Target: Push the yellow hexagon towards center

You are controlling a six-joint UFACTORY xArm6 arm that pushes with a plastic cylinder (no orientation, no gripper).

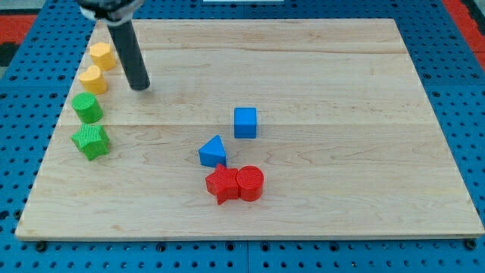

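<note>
While in motion right of the yellow hexagon (102,55) at the tabletop's (318,68) upper-left edge, swing my tip (141,88) round behind it, then push down-right, sparing the neighbouring yellow block (92,79). End effector: bare rod, gripping nothing.

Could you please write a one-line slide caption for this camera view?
My tip is in motion right of the yellow hexagon on the board's left edge, not touching it.

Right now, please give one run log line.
tip: right of yellow hexagon, apart | hexagon: top-left edge, not centred | phase: approach
</note>
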